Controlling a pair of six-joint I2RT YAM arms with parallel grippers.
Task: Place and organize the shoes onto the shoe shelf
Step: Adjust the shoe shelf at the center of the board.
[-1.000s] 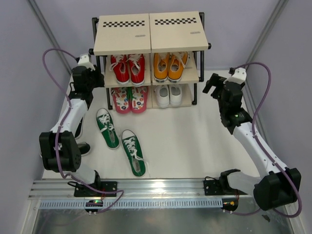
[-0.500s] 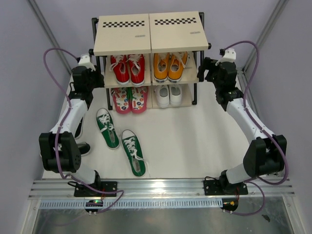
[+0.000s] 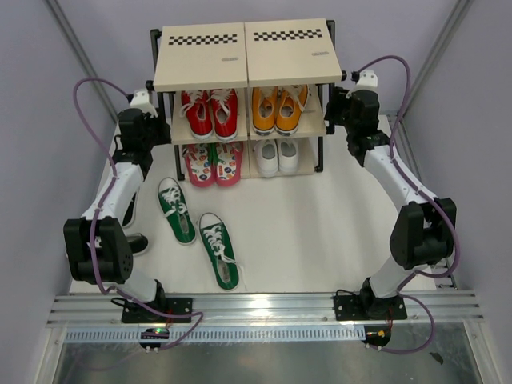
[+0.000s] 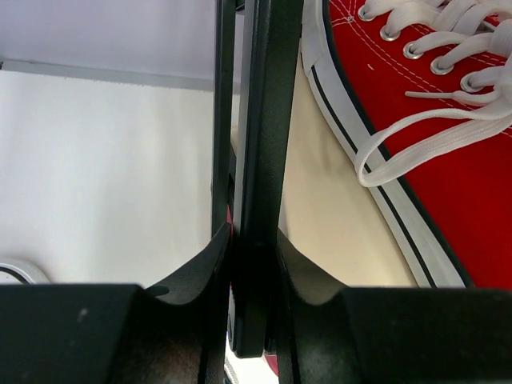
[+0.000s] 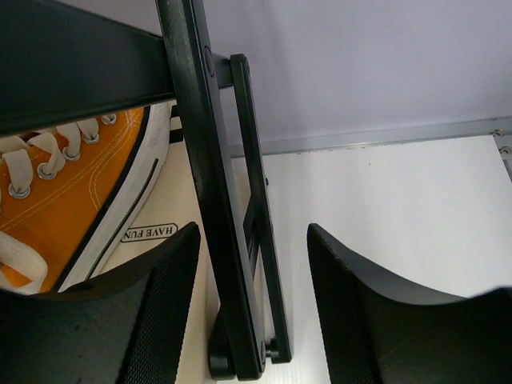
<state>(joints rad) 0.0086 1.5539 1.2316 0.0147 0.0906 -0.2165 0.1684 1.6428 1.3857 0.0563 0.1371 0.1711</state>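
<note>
The shoe shelf (image 3: 248,56) stands at the back with pink flip-flops (image 3: 214,164) and small white shoes (image 3: 277,156) on its lowest tier. Two green sneakers (image 3: 176,210) lie on the table in front of it, one nearer me (image 3: 219,250). A black shoe (image 3: 134,242) shows partly behind my left arm. My left gripper (image 3: 160,128) is shut on the shelf's left frame post (image 4: 268,120), as the left wrist view (image 4: 254,240) shows. My right gripper (image 3: 334,112) is open, its fingers straddling the right frame post (image 5: 200,160) without touching in the right wrist view (image 5: 254,240).
A red lace-up pair (image 3: 210,112) and an orange lace-up pair (image 3: 278,108) fill the middle tier; they also show in the wrist views, red (image 4: 424,120) and orange (image 5: 72,184). Walls stand close on both sides of the shelf.
My right arm has swung up and in to the shelf's right side, its open gripper now around the right post. My left arm and the shoes have not moved.
</note>
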